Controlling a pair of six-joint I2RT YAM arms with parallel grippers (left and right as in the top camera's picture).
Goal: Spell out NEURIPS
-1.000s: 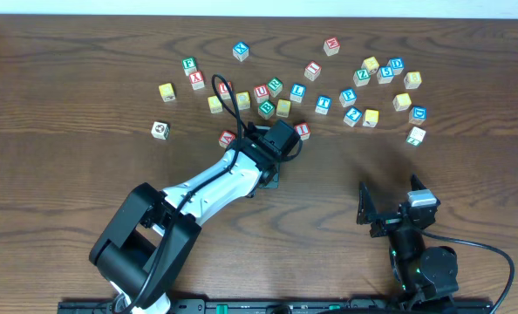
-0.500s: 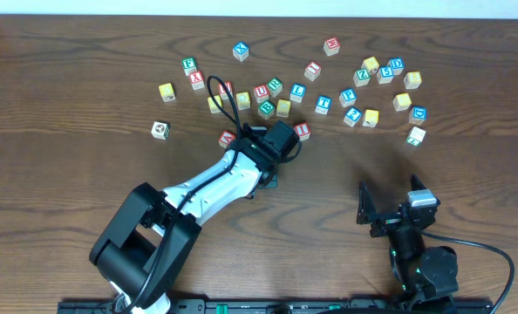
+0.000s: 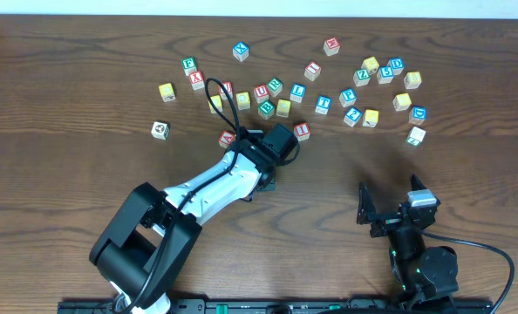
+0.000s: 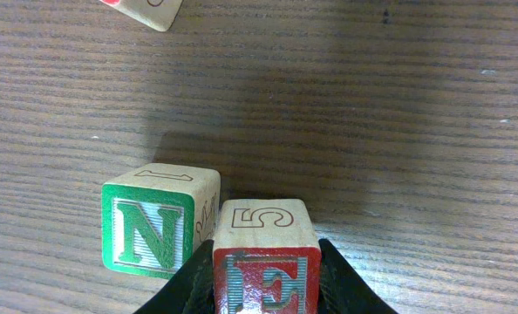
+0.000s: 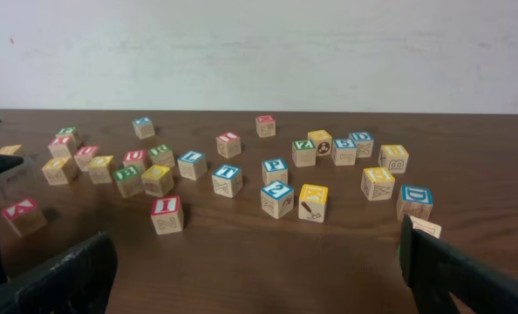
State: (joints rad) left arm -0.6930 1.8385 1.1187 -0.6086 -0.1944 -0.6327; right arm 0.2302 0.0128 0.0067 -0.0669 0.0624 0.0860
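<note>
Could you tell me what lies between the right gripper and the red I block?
Only bare table between the right gripper and the red I block, in the right wrist view.

- The red-framed pale-wood E cube (image 4: 266,262) stands on the brown wooden table (image 4: 398,105), between the fingers of the left gripper (image 4: 266,288).
- The green-framed pale-wood N cube (image 4: 153,225) stands just beside it on its left, slightly farther back; whether they touch cannot be told.
- The red-framed pale-wood I cube (image 3: 302,131) lies just right of the wrist of the left arm (image 3: 215,183); a red-faced pale-wood cube (image 3: 227,138) lies just left of it.
- The other cubes lie scattered behind these, across the table's far half.
- A white-faced wooden cube (image 3: 160,129) lies apart at the scatter's left end.
- The right gripper (image 3: 391,208) sits at the near right, well apart from every cube.
</note>
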